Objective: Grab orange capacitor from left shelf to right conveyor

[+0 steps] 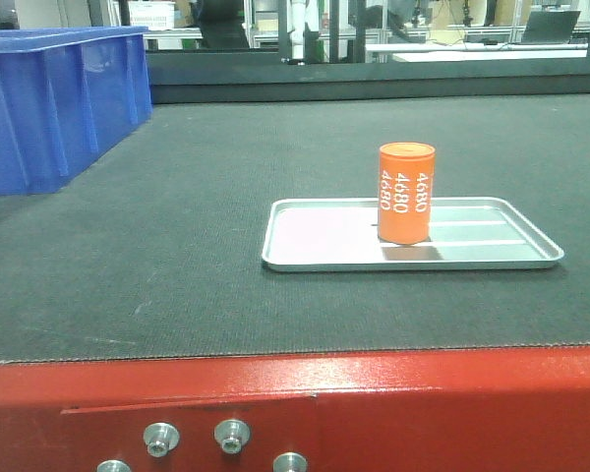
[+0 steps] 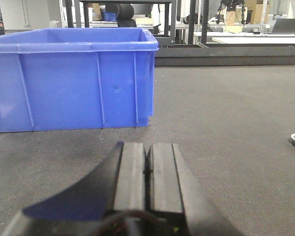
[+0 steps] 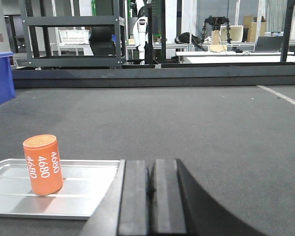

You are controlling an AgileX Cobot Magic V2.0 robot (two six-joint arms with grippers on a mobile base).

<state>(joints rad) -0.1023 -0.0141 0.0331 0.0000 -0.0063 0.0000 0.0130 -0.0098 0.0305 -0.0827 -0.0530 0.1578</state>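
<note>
Both tools were clenched on nothing: the left tool (image 2: 147,172) had its fingers pressed together, held level short of the black conveyor belt (image 1: 177,236), facing the blue plastic bin (image 2: 73,78), and the right tool (image 3: 151,196) was likewise closed, held back well short of the metal tray (image 3: 88,196). The orange capacitor (image 1: 405,193) stood upright in that tray (image 1: 492,258), resting on the belt above the red frame (image 1: 374,413), so the delivery looked done. The main risk, as I judged it, was the right tool: a forward move could nudge the tray's rim and topple the tall, narrow cylinder. Nothing else stood close; the bin sat well apart to the left.
</note>
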